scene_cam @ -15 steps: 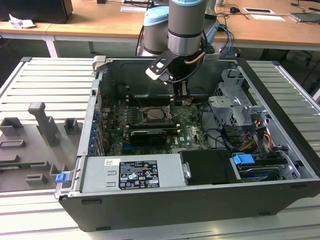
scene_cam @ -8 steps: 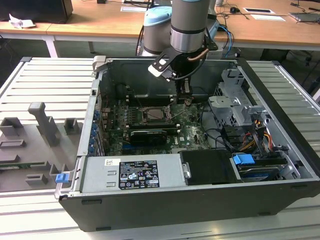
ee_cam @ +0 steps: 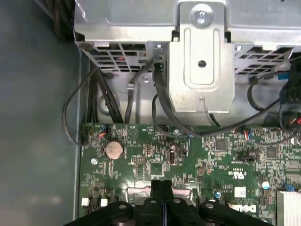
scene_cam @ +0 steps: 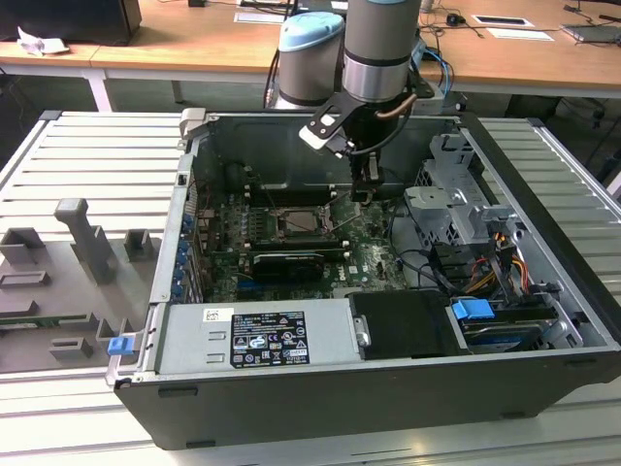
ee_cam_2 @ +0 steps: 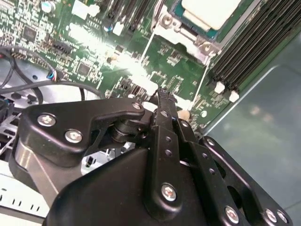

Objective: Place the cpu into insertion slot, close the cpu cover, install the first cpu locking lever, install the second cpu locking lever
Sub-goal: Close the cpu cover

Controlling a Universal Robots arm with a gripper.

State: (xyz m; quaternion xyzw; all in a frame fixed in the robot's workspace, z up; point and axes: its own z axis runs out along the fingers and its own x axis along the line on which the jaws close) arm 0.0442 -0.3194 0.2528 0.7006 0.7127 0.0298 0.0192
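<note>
Claw: black claw (ee_cam_2: 160, 94) fully closed, empty.
Chip: silvery-grey square cpu (ee_cam_2: 211, 12) looks seated.
Technique: probably press thin steel lever (ee_cam_2: 203, 77) steadily, without slipping.

cpu (ee_cam_2: 211, 9) in socket, cpu cover (ee_cam_2: 188, 36) framing it

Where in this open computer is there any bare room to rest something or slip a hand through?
Bare: the ribbed table to the exterior view's right of the case, and the flat black cover beside the power supply. Crowded: the board under the gripper, and the cabled drive cage.
</note>
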